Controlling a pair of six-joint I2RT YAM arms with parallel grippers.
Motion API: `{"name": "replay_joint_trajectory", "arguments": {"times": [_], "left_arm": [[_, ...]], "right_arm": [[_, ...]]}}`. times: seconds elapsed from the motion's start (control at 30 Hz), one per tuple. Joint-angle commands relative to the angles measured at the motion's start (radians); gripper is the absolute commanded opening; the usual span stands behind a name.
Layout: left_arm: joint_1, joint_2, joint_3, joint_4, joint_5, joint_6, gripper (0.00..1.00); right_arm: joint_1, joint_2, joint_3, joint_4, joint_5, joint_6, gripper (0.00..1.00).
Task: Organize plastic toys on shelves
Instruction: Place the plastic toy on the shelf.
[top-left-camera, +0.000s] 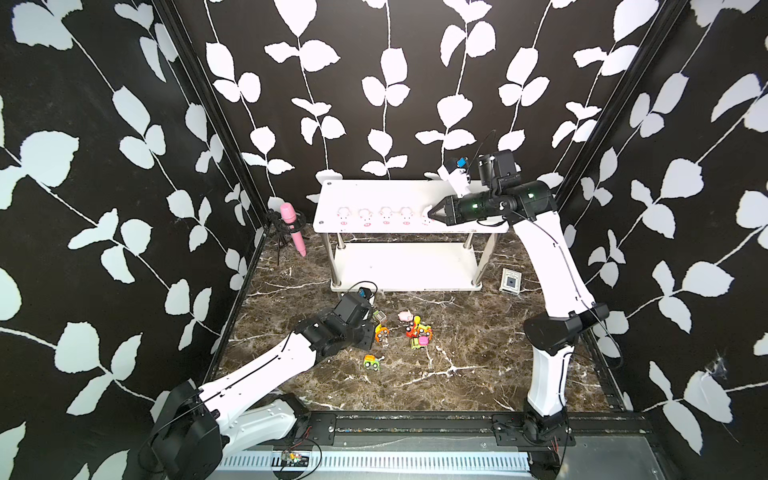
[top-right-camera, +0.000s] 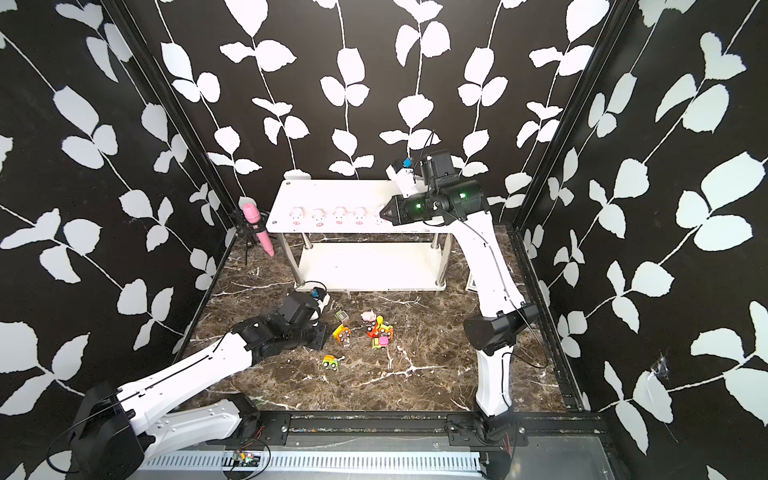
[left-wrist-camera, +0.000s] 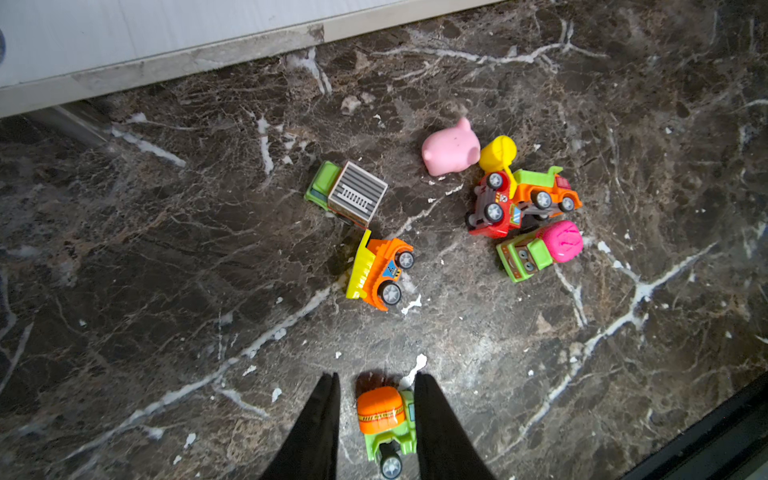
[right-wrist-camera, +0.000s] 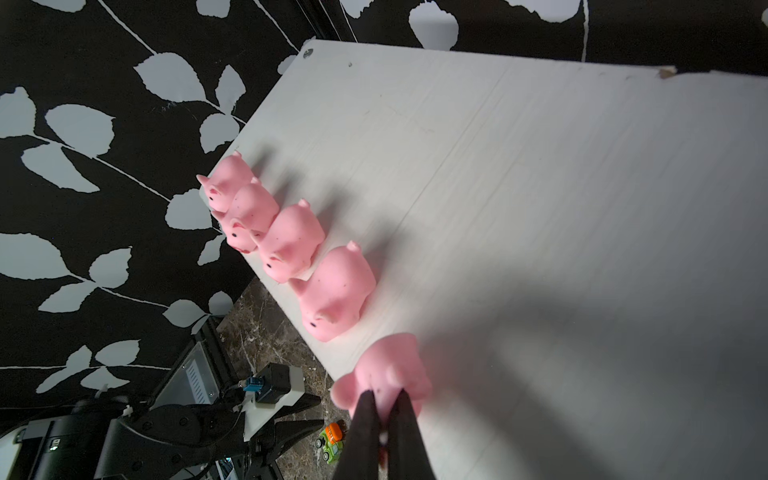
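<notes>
Both top views look down from high at the front toward the back wall (top-left-camera: 374, 104), sharing the whole tabletop (top-left-camera: 478, 374) and rack (top-left-camera: 395, 193). The left wrist camera hangs close over the toy cars (left-wrist-camera: 378, 270), facing down. The right wrist camera skims the rack's top board behind a pig (right-wrist-camera: 386, 370), also catching one green car (right-wrist-camera: 332, 440) below.

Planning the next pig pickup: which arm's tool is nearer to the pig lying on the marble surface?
Left. The left tool hangs low, a short way from the loose pig; the right tool is up at the top shelf, shut on another pig.
</notes>
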Motion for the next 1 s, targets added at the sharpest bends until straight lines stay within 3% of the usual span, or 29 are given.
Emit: {"name": "replay_joint_trajectory", "arguments": {"times": [0.0, 0.07, 0.3, 0.57, 0.97], "left_arm": [[0.007, -0.001, -0.018, 0.011, 0.008, -0.002, 0.32], [0.007, 0.001, -0.018, 0.011, 0.006, -0.002, 0.32], [0.007, 0.002, -0.024, 0.015, 0.012, -0.005, 0.32], [0.007, 0.001, -0.026, 0.021, 0.018, -0.007, 0.32], [0.007, -0.006, -0.030, 0.024, 0.021, -0.009, 0.32]], "right_arm": [[-0.006, 0.016, 0.039, -0.008, -0.016, -0.008, 0.00], [-0.005, 0.019, 0.039, -0.007, -0.013, -0.007, 0.03], [-0.005, 0.022, 0.039, -0.005, -0.001, -0.005, 0.26], [-0.005, 0.016, 0.041, -0.006, 0.021, -0.007, 0.38], [-0.005, -0.022, 0.037, -0.013, 0.061, -0.022, 0.43]]}}
